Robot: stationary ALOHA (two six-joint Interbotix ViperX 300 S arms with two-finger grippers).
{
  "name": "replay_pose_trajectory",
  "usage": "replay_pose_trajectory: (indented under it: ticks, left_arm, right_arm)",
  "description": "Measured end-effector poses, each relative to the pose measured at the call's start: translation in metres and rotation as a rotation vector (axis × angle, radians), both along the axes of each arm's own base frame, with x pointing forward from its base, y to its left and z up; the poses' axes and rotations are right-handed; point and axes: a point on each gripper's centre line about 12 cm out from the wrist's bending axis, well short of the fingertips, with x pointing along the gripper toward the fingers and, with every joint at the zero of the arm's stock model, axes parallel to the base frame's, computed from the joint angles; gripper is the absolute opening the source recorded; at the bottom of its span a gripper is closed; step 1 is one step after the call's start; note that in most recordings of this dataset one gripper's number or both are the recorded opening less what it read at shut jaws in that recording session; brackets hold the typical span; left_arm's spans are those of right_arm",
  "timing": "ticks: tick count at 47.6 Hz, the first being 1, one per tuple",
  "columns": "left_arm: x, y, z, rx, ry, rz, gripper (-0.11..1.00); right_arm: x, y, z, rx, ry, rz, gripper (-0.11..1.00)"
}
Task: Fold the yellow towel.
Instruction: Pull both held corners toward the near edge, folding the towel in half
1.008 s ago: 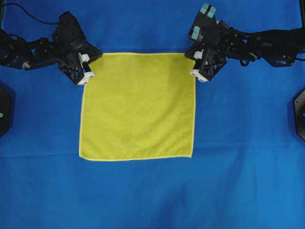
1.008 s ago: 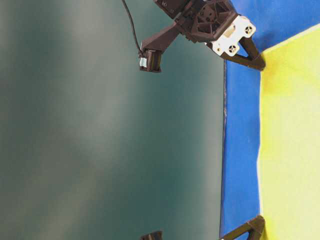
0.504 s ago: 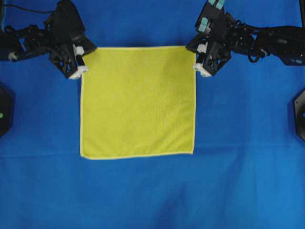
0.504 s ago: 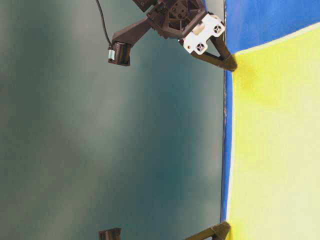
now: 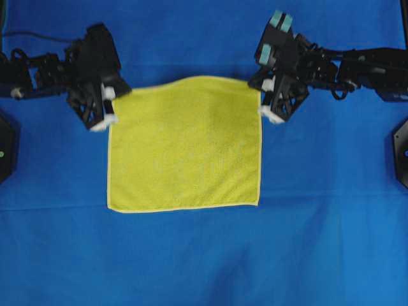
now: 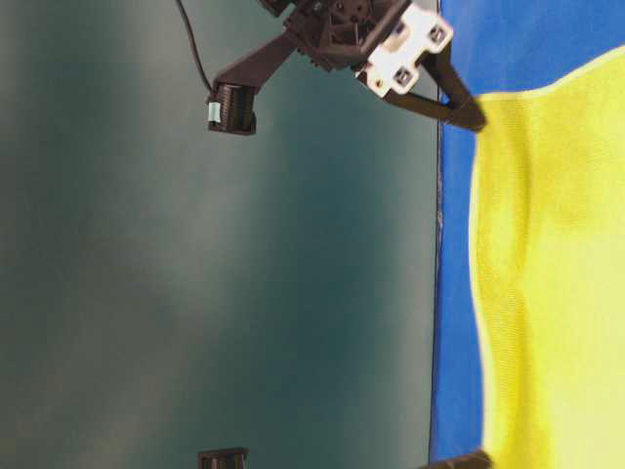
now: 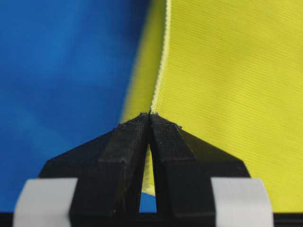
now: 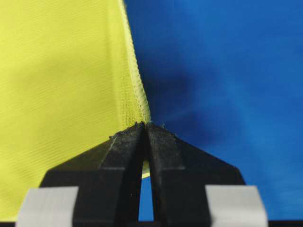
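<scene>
Towel corners are both pinched: the left gripper point(image 5: 113, 107) has its jaws closed on the far left corner of the yellow towel point(image 5: 185, 150), and the right gripper point(image 5: 262, 101) is clamped the same way on the far right corner; both wrist views show the fingertips meeting on the pale hem. The towel lies in the middle of the blue table cover point(image 5: 204, 255), its near edge flat on the cover, its far edge raised between the two grippers and bowing slightly; the table-level view shows that lifted edge hanging from the right gripper. Black fixtures point(image 5: 401, 152) sit at either side edge of the overhead view, well apart from the towel; nothing lies on the cloth itself.
</scene>
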Motion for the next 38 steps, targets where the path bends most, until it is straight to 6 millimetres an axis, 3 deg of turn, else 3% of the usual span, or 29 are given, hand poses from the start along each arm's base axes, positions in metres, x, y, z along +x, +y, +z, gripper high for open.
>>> replay_pose_trajectory:
  ticks: [10,26,38]
  left_arm:
    - [0.006,-0.061,-0.007,-0.067,0.064,-0.160,0.01]
    - [0.002,-0.133,-0.008,-0.197,0.080,-0.275,0.01]
    - [0.001,-0.163,-0.009,-0.226,0.081,-0.347,0.01]
  right_arm:
    - [0.004,0.051,0.000,0.054,0.040,0.099,0.03]
    - [0.004,0.128,-0.001,0.154,0.041,0.216,0.03]
    - [0.002,0.150,-0.001,0.192,0.041,0.237,0.03]
